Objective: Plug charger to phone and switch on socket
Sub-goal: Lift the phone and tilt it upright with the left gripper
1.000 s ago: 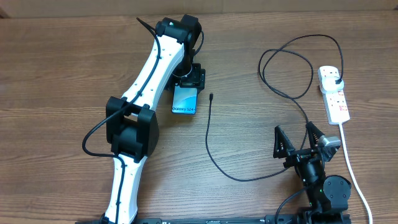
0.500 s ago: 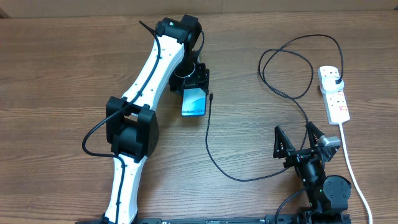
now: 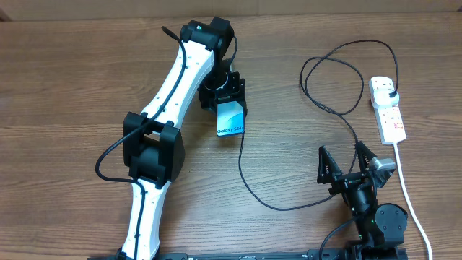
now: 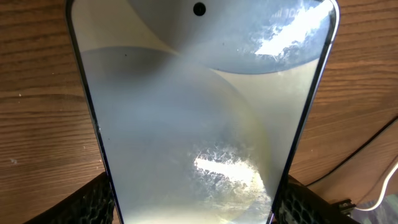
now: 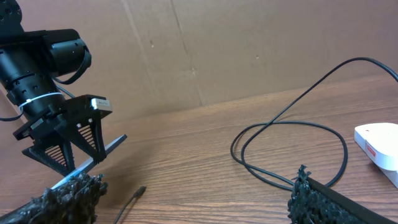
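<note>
overhead shows the left gripper (image 3: pixel 230 100) clamped on the upper end of the phone (image 3: pixel 231 121). the lit screen faces up and the "galaxy s24" end points toward the robot. the charger (image 3: pixel 241 173) has its small tip hidden here by the phone and gripper; whether they touch i cannot tell. the cable drops toward the near side, curves right, climbs past the right gripper (image 3: pixel 339 149), loops, and ends at its black plug, seated in the socket (image 3: pixel 390 115) by the table's right edge, well apart from the phone. the right gripper's jaws stand wide apart around nothing, close to the near edge, with the white cord (image 3: pixel 408 195) just to its right.

left wrist alone shows the grip: the screen fills the view and the pads (image 4: pixel 93 199) bear on both long edges.

right wrist alone shows the phone edge-on under the left claw; whether it lies flat or clear of the wood i cannot tell. it also shows the cardboard wall (image 5: pixel 249 50) closing the far edge.

bare table (image 3: pixel 58 108) lies left of the left arm and between the charger's run and the right gripper.
</note>
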`<state>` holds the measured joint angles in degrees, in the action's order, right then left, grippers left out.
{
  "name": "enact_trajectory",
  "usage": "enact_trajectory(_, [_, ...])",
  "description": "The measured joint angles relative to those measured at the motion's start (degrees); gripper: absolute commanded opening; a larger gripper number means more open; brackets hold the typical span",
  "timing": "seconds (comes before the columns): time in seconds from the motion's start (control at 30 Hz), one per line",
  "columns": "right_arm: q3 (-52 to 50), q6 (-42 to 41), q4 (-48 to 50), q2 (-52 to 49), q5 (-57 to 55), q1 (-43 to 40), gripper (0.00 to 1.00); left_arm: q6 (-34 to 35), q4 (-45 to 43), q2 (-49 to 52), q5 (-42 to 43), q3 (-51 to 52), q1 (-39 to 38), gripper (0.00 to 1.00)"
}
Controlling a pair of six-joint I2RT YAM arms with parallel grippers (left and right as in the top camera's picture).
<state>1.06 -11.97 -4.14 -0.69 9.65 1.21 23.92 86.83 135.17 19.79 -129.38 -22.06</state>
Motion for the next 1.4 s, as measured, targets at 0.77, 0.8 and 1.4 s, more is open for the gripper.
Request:
enact_trajectory(0.77, [0.0,0.0,0.0,0.0,0.0,0.0,1.0,10.9,-0.7,0.0,-2.2,0.0,1.2,0.62])
enact_trajectory(0.8, [0.0,0.0,0.0,0.0,0.0,0.0,1.0,12.0,-0.7,0.0,-2.2,0.0,1.5,0.62])
enact_trajectory(1.4, [0.0,0.0,0.0,0.0,0.0,0.0,1.0,18.9,3.3,0.0,22.6,0.0,15.6,0.63])
